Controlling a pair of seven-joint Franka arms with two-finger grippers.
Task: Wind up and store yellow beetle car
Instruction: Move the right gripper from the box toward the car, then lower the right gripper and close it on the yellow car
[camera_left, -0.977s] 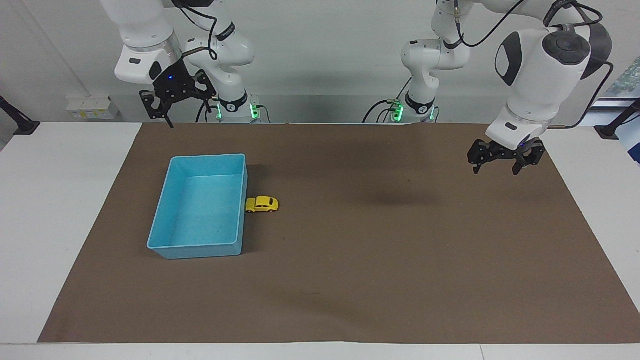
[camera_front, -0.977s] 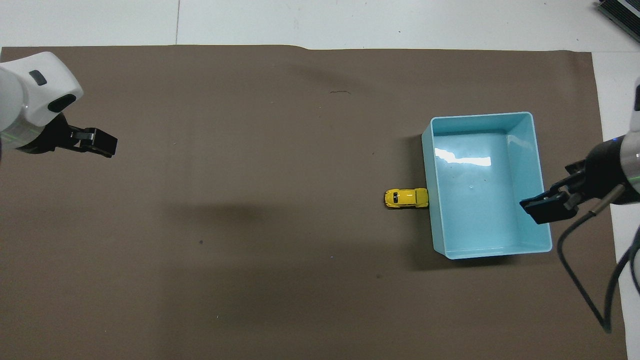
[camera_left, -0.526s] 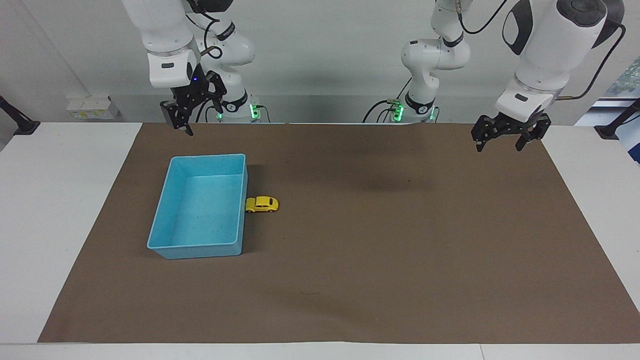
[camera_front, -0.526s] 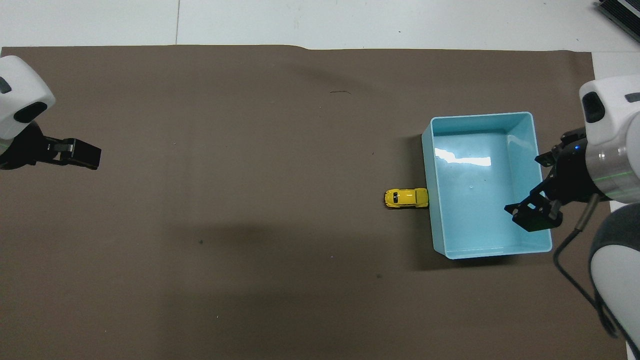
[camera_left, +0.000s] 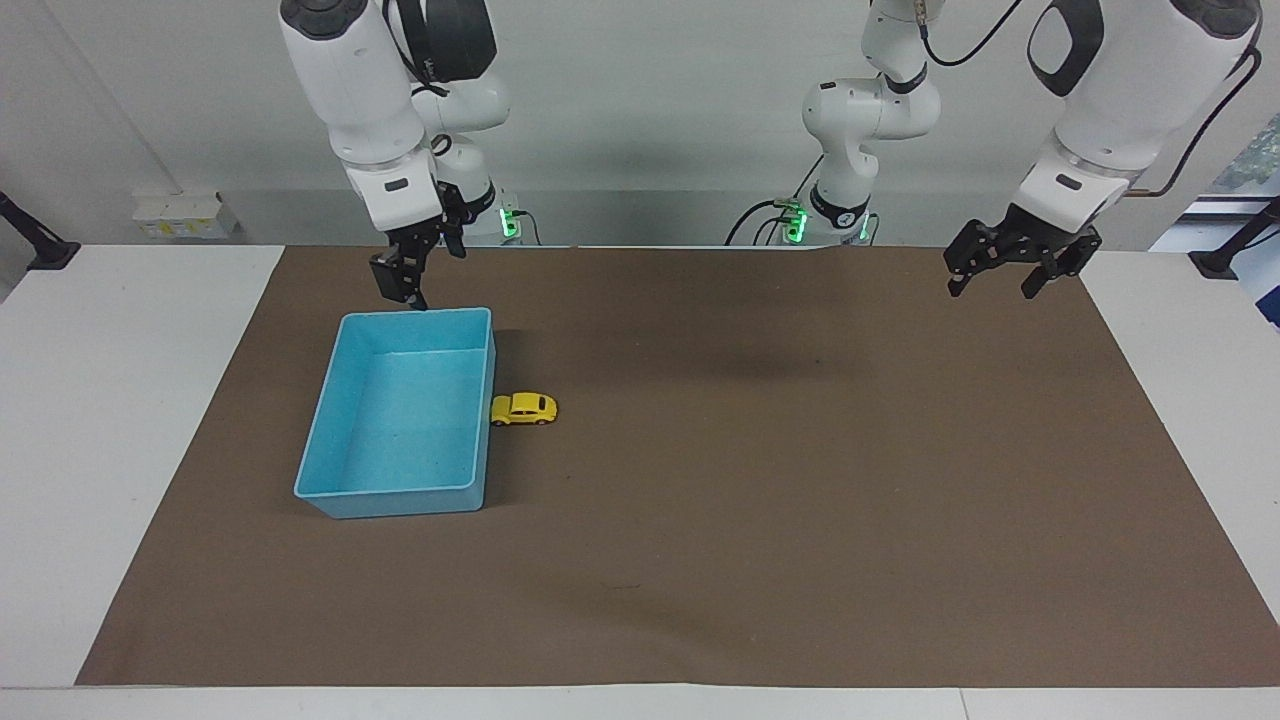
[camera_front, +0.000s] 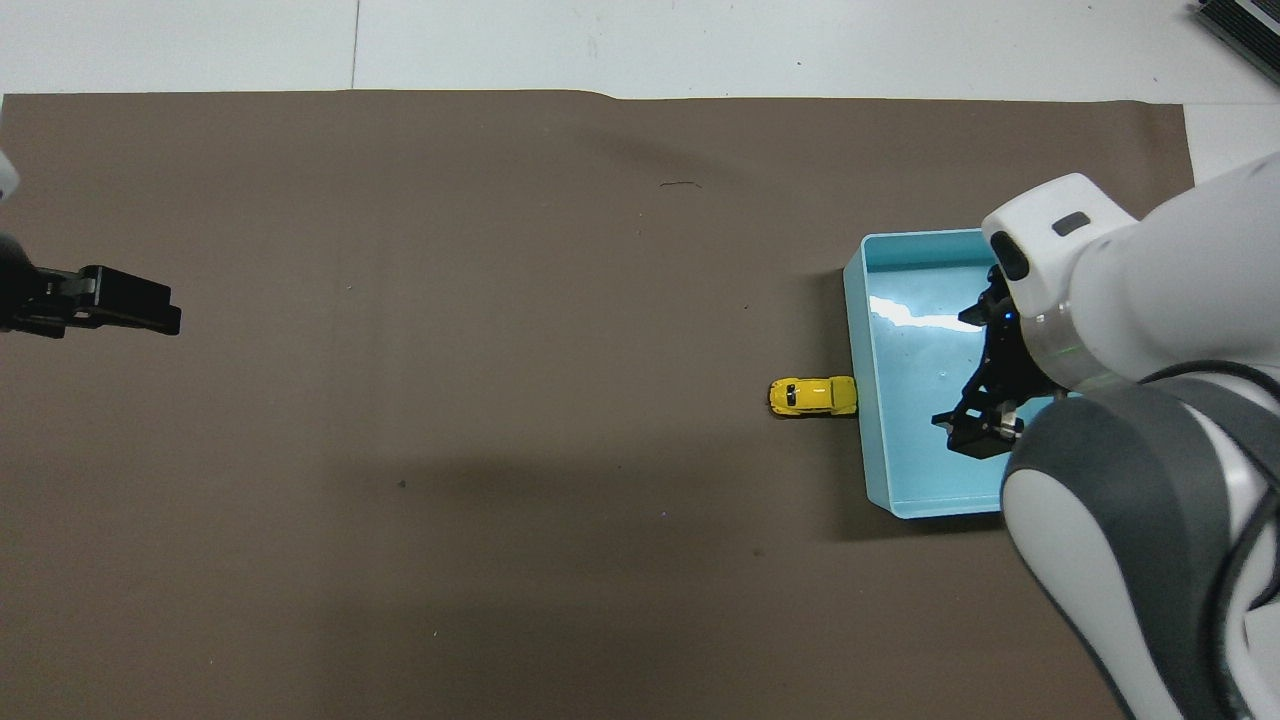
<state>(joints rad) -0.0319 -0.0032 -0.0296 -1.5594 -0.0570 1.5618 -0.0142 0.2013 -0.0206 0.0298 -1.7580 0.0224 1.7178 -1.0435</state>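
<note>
The yellow beetle car (camera_left: 524, 409) (camera_front: 812, 397) stands on the brown mat with one end against the outer wall of the light-blue bin (camera_left: 487, 440) (camera_front: 905, 490), on the side toward the left arm's end. Nothing lies in the bin. My right gripper (camera_left: 410, 293) (camera_front: 975, 438) hangs open over the bin, pointing down and holding nothing. Raised over the mat's edge at the left arm's end is my left gripper (camera_left: 990, 290) (camera_front: 150, 315), open and empty, well away from the car.
The brown mat (camera_left: 760, 500) covers most of the white table (camera_left: 120, 420). The right arm's white forearm (camera_front: 1130, 290) hides two corners of the bin in the overhead view. Cables and plugs sit by the arm bases (camera_left: 790, 225).
My right gripper has swung from the bin's outer edge to over the bin and turned. My left gripper has risen and drawn back toward its own end.
</note>
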